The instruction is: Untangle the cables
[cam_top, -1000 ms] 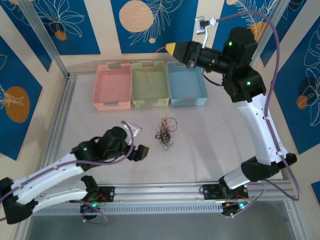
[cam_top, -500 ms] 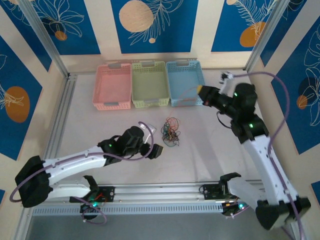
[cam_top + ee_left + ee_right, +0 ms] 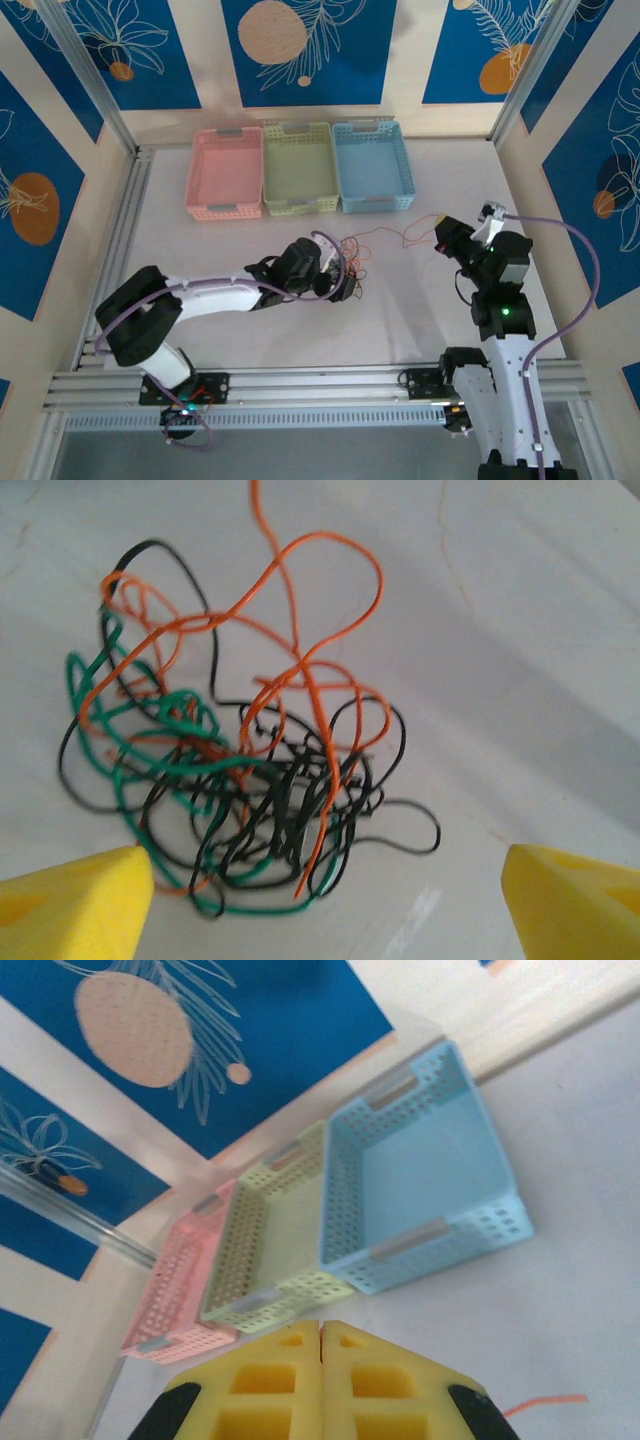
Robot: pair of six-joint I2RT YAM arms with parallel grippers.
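table (image 3: 230, 340): pale matte top, takes up the middle of the top view; aluminium rails (image 3: 120, 250) along left and bottom edges
baskets: three perforated trays in a row, upper centre, sides touching, flat on the top
order, left to right: pink basket (image 3: 225, 175), green basket (image 3: 298, 170), blue basket (image 3: 372, 168)
cable tangle (image 3: 260, 780): black, orange and green wires knotted in one heap, frame centre, well below baskets
orange strand (image 3: 395, 233): runs out of heap toward right; can't tell if it rests on the top

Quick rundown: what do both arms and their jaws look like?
Both the left arm and right arm have white shells, black joints and a lilac cable along each. A green light glows on the right one. The jaws are yellow wedges, the right pair with square recesses.
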